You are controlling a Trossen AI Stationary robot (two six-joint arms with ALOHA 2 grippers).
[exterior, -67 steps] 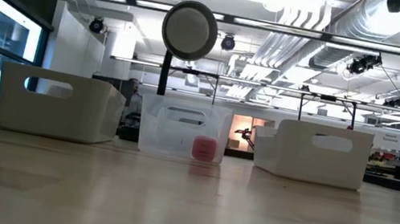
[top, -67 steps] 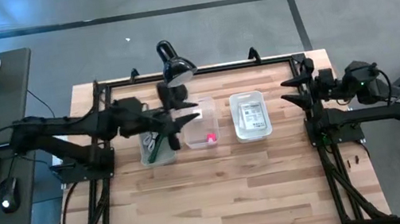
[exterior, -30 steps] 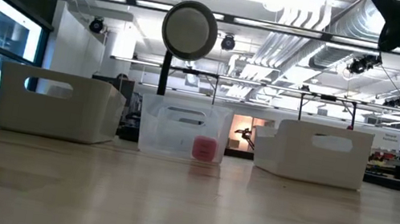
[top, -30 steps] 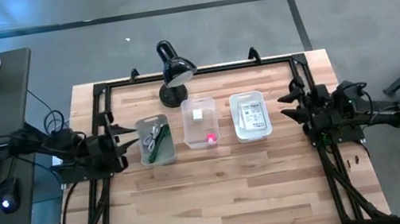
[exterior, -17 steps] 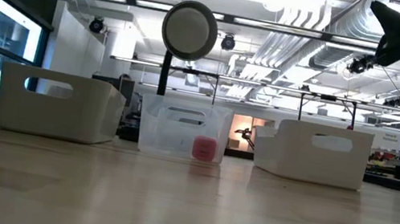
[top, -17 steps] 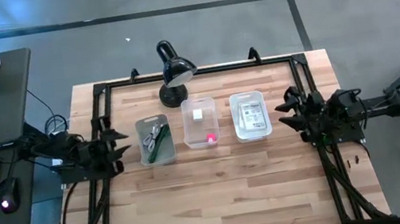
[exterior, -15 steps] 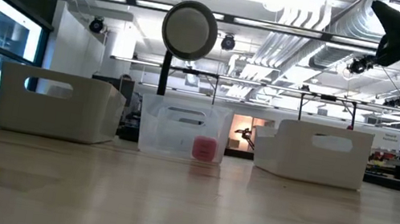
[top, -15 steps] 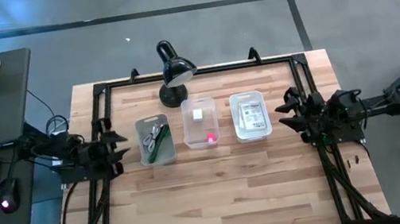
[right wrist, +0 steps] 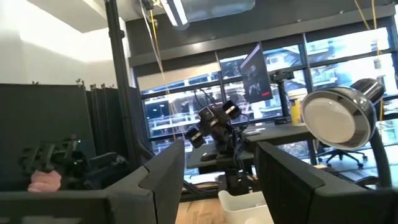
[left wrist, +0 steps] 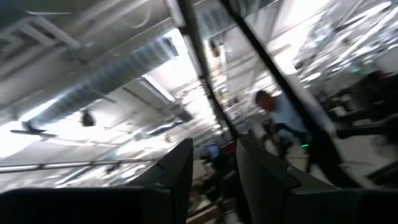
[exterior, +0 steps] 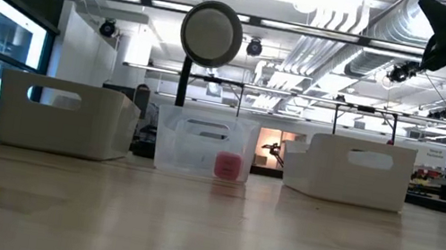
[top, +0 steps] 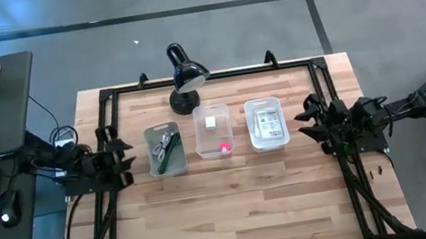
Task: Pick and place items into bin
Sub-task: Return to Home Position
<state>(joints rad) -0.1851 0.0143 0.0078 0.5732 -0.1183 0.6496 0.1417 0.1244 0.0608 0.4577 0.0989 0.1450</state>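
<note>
I am holding left gripper [top: 121, 151] and right gripper [top: 307, 120] released, empty, at opposite edges of the table [top: 235, 206]; the row of bins [top: 209, 106] is lying between them.

Level across the desk [exterior: 205, 231], opaque walls of the left bin [exterior: 66, 117] and right bin [exterior: 359, 171] hide their contents, and the clear bin [exterior: 202, 144] masks the foot of the desk lamp [exterior: 211, 34]. From above, print on the white packets [top: 266, 124] is too small to read. In the left wrist view a person [left wrist: 281, 113] is only a blur.
</note>
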